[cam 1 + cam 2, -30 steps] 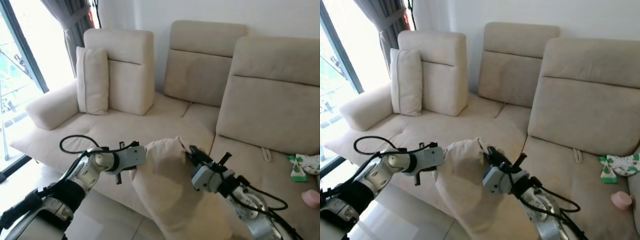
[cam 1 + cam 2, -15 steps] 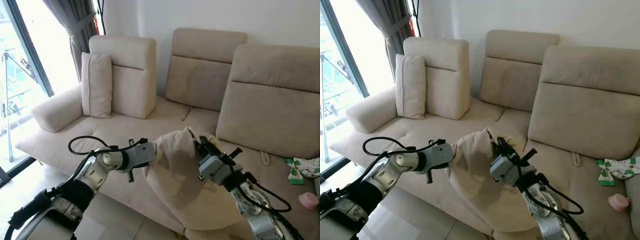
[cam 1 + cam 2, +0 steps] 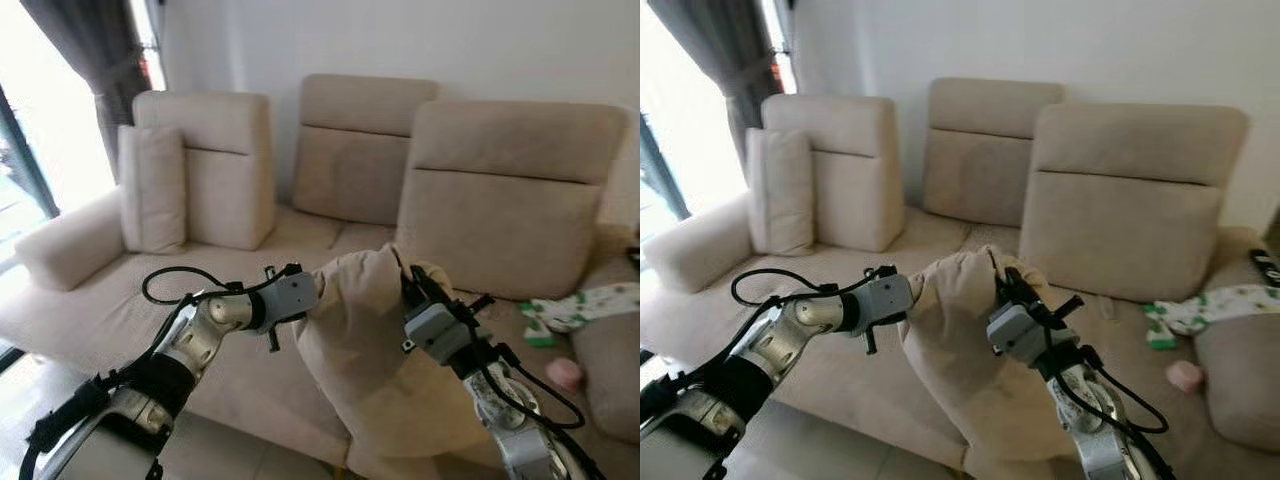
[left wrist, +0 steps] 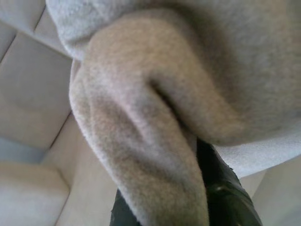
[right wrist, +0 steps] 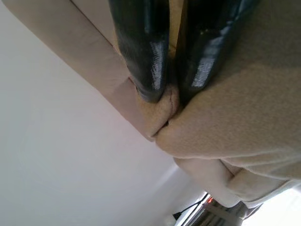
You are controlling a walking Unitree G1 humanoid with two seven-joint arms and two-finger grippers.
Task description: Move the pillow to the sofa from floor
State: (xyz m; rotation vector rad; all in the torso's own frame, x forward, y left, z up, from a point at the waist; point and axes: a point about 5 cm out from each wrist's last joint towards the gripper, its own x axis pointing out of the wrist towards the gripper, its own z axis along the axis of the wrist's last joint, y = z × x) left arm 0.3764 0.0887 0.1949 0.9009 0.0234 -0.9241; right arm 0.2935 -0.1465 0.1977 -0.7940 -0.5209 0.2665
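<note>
I hold a large beige pillow (image 3: pixel 360 340) up in front of the beige sofa (image 3: pixel 240 260), over its front edge near the middle seat. My left gripper (image 3: pixel 312 292) is shut on the pillow's left side. My right gripper (image 3: pixel 408 285) is shut on the pillow's upper right edge, near its top corner. In the right wrist view the two black fingers (image 5: pixel 141 52) pinch a fold of the pillow's fabric (image 5: pixel 164 101). In the left wrist view the pillow (image 4: pixel 155 113) bulges over the black fingers (image 4: pixel 225 188).
A second beige cushion (image 3: pixel 150 190) stands upright against the sofa's left backrest. On the right seat lie a white and green cloth (image 3: pixel 575 305) and a small pink object (image 3: pixel 564 373). A dark curtain (image 3: pixel 95 45) and a bright window are at the left.
The camera has turned to the right, so the sofa has shifted left in view. The pillow, held by both grippers, sits a little higher and nearer the sofa's seat.
</note>
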